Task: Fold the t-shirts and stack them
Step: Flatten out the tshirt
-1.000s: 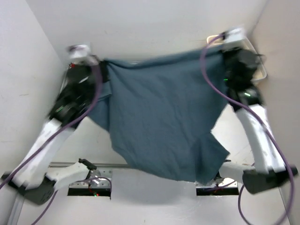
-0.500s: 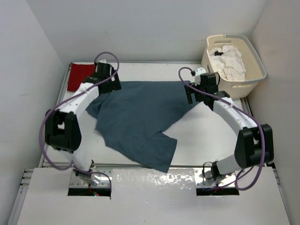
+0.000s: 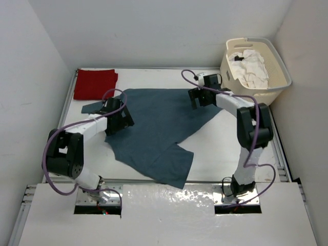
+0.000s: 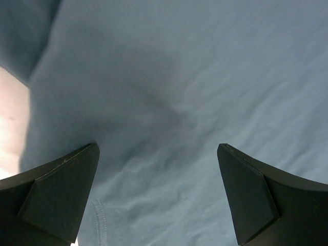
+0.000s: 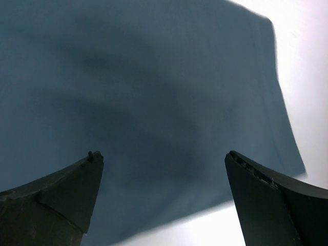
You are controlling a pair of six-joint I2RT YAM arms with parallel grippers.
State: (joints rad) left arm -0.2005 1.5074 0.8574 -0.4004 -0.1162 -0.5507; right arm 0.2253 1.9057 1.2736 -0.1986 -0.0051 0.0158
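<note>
Jaws wide and empty, the left gripper [image 3: 122, 120] and right gripper [image 3: 197, 98] hover over the crumpled blue-grey t-shirt [image 3: 154, 130], best flattened before folding.

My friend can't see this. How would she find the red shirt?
Start at the white table. Go to its far left corner, past the spread-out blue-grey shirt. The red shirt lies there, the only one folded into a neat rectangle.

Cream laundry basket [image 3: 227, 61] at table [image 3: 225, 148] corner

Bright, even light, glare on the near ledge [image 3: 169, 193] — wrist views dim, soft shadow on the t-shirt [image 4: 169, 102].
</note>
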